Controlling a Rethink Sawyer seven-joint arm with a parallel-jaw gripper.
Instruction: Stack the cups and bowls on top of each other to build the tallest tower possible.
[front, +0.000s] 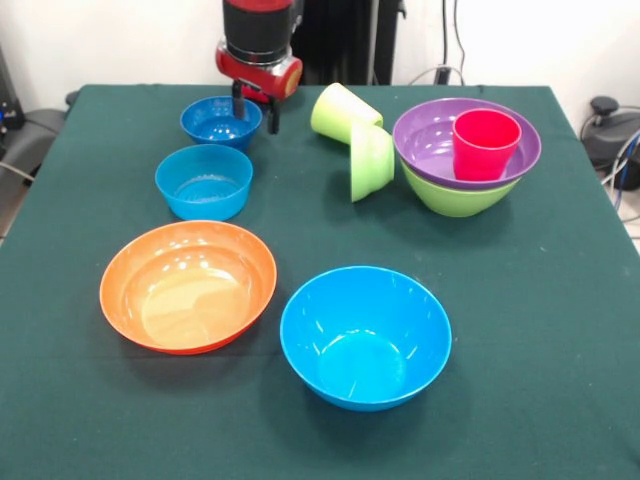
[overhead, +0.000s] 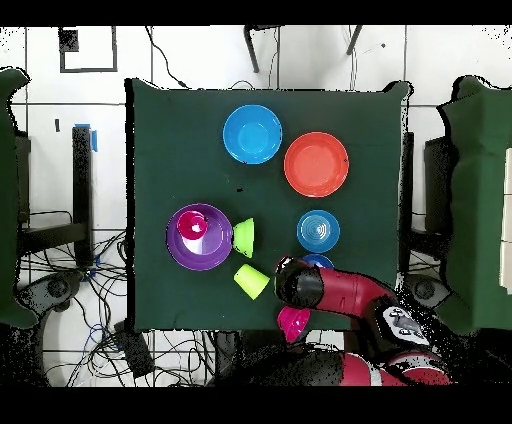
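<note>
The tower stands at the right in the front view: a large lime-green bowl (front: 455, 197) with a purple bowl (front: 432, 145) in it and a red cup (front: 486, 143) inside that. It also shows in the overhead view (overhead: 200, 240). A lime-green cup (front: 340, 110) lies on its side, close to a small lime-green bowl (front: 371, 160) that is tipped on its edge. My gripper (front: 255, 110) is open and empty. It hangs at the right rim of the small dark blue bowl (front: 218, 120), with one finger (front: 238, 100) over the bowl and the other outside it. In front of that bowl are the small light blue bowl (front: 204, 181), the large orange bowl (front: 188, 286) and the large light blue bowl (front: 365, 336).
In the overhead view a small pink-red bowl (overhead: 293, 323) lies at the table's edge by my base, beside my arm (overhead: 340, 295). It is hidden in the front view. The green table (front: 560, 330) has open cloth at the front right.
</note>
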